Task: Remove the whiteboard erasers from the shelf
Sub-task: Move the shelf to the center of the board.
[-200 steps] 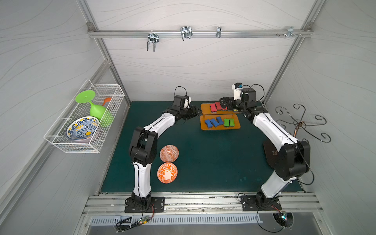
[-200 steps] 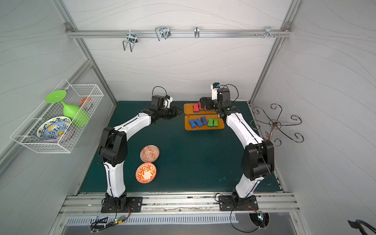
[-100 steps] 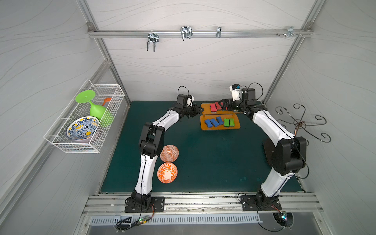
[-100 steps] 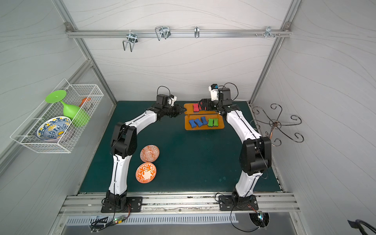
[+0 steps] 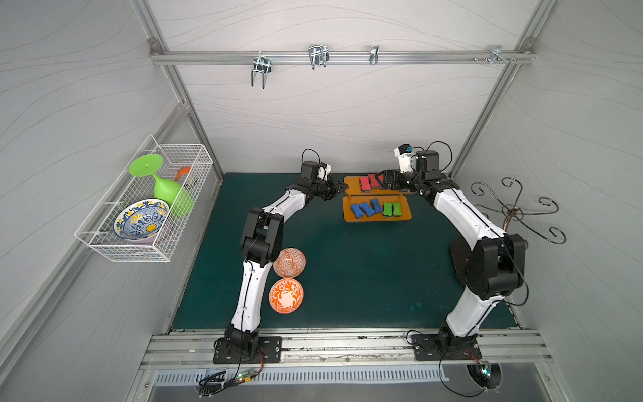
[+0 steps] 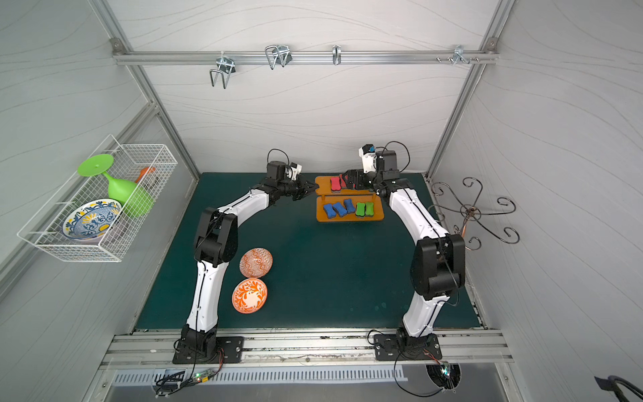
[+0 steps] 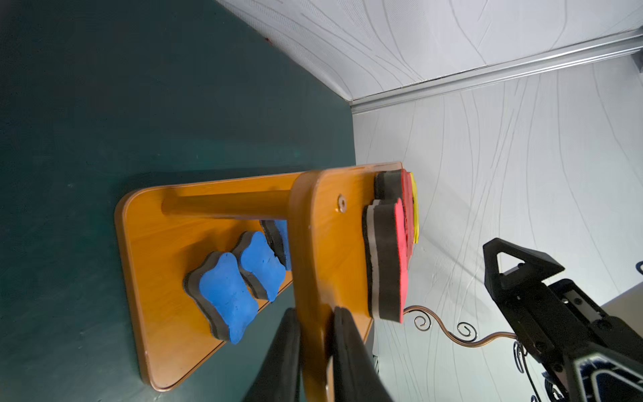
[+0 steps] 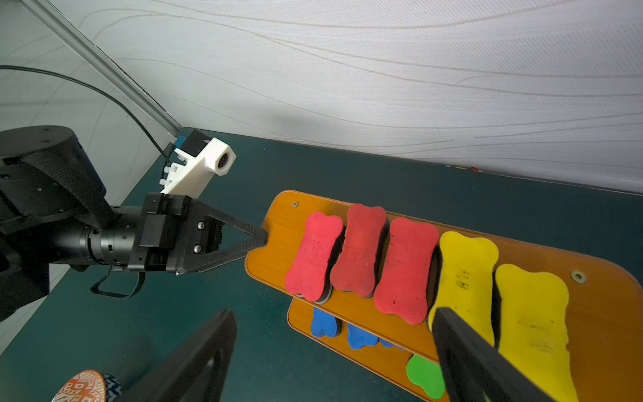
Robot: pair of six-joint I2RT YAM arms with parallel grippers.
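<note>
Whiteboard erasers [image 8: 358, 250] all on shelf [image 8: 275, 222]; my left gripper [image 8: 259, 241] clamps its upper board's left end, my right gripper [image 8: 332, 313] gapes over a yellow eraser [image 8: 466, 275]

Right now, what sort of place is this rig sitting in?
Probably a lab test cell for robot manipulation: white panel walls on an aluminium frame, left arm and right arm bolted to a front rail, and staged props like the orange shelf of foam erasers on a green mat.
</note>
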